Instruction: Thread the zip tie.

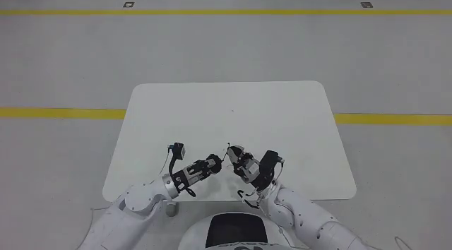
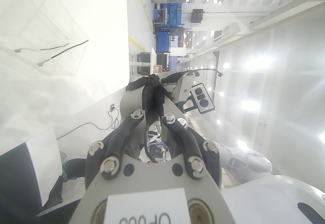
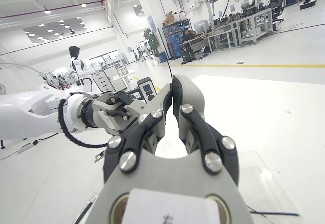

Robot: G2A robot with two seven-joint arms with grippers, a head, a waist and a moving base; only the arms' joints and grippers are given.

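- the right gripper [image 3: 172, 85] is hovering over the near edge of the table [image 1: 282, 109], its jaws pinching the zip tie [image 3: 168, 67], which is standing up from the tips.
- the left gripper [image 2: 151, 88] is sitting just beside it, jaws drawn together; i cannot tell whether they are gripping the tie.
- spare ties [image 2: 67, 48] are lying in a clear tray [image 2: 58, 6] on the table.
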